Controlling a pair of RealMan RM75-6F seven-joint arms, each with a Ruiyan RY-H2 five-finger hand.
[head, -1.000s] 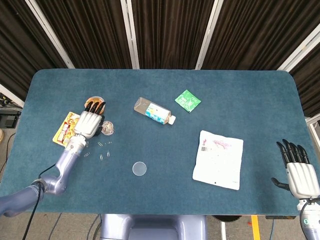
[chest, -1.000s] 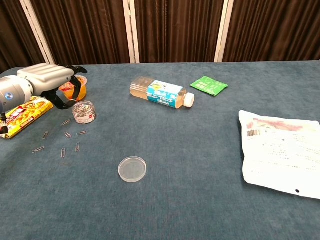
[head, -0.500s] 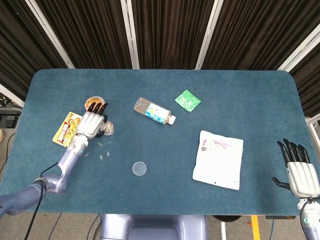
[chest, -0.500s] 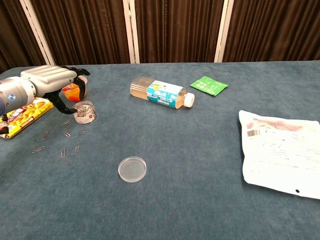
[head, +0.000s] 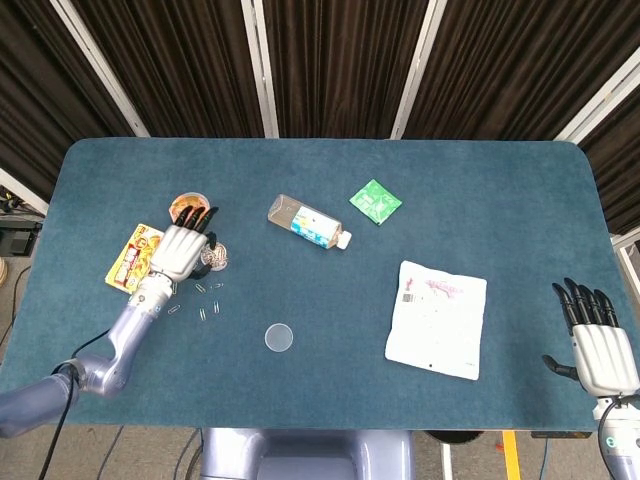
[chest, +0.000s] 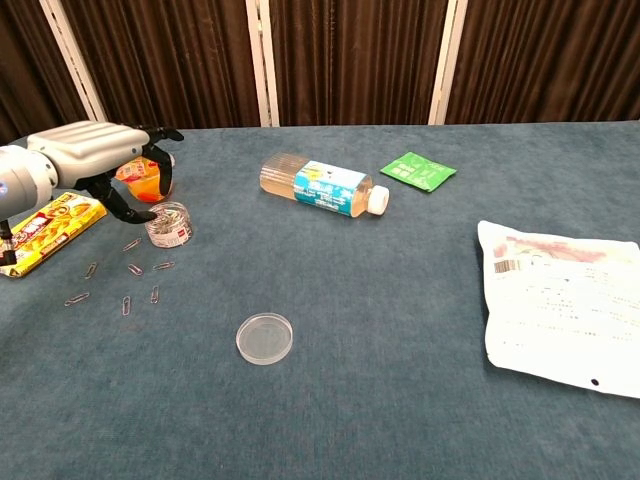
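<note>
Left robot hand (chest: 95, 160) hovers, fingers spread, over clip tub (chest: 169, 223).

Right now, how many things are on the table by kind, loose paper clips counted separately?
Bottle: 1
Green packet: 1
White bag: 1
Yellow snack pack: 1
Orange cup: 1
Clip tub: 1
Clear lid: 1
Loose paper clips: 7
Total: 14

Our left hand (head: 181, 250) has a silver-grey shell over its back and black fingers (head: 204, 218), on a smooth bluish-grey arm with a thin black cable trailing near the elbend. Our right hand (head: 597, 340) matches it: pale grey back, black fingers
</note>
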